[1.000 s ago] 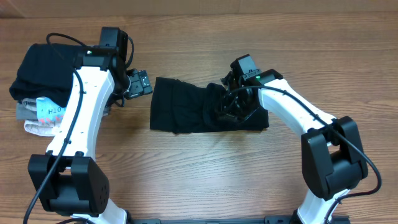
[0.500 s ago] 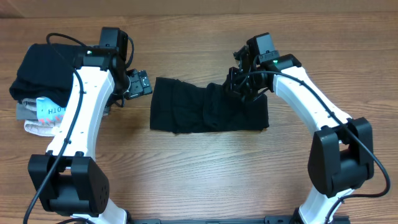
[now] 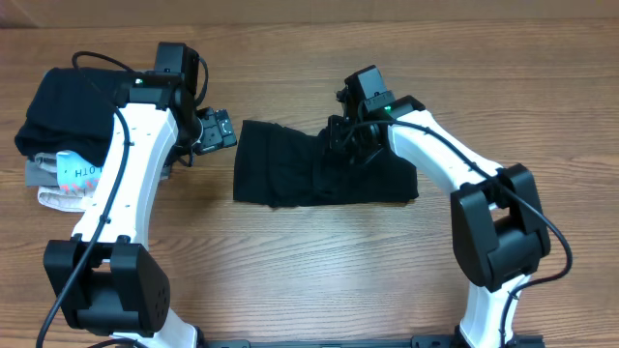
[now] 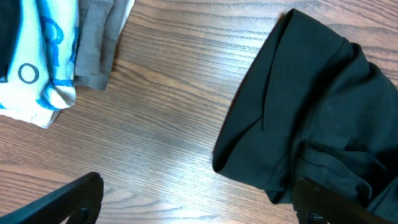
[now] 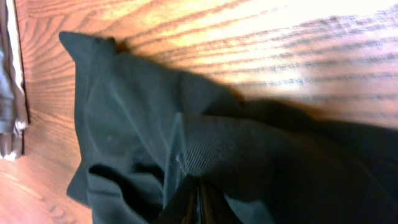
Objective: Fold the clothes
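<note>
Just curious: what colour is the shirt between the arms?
The shirt is black, seen best in the overhead view.

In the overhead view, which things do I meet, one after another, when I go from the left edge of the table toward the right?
pile of folded clothes → left fingers, open → black T-shirt
</note>
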Action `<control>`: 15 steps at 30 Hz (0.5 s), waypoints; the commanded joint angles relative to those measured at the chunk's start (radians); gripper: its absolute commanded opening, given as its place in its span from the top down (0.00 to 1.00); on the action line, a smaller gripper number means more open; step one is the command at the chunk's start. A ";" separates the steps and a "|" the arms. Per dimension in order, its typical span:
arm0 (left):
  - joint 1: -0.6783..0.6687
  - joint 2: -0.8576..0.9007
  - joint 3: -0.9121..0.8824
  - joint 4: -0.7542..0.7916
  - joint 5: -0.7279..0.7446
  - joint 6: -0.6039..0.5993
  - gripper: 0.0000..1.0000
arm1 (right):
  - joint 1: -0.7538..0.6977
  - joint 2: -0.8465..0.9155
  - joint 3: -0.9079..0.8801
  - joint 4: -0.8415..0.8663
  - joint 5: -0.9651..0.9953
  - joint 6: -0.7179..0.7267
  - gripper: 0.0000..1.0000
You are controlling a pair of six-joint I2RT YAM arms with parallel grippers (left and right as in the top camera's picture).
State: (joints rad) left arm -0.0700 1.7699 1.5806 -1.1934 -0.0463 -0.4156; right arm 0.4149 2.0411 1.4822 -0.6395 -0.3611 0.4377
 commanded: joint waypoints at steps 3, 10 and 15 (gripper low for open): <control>0.004 0.009 -0.003 -0.003 -0.016 0.012 0.00 | -0.011 -0.004 0.031 0.025 -0.293 -0.139 0.91; 0.004 0.009 -0.003 -0.003 -0.016 0.012 0.00 | -0.158 -0.124 0.126 -0.242 -0.358 -0.264 0.86; 0.004 0.009 -0.003 -0.003 -0.016 0.012 0.00 | -0.318 -0.219 0.131 -0.472 -0.219 -0.342 0.80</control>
State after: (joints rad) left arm -0.0700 1.7699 1.5795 -1.1934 -0.0498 -0.4156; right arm 0.1734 1.9152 1.5780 -1.0534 -0.6609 0.1745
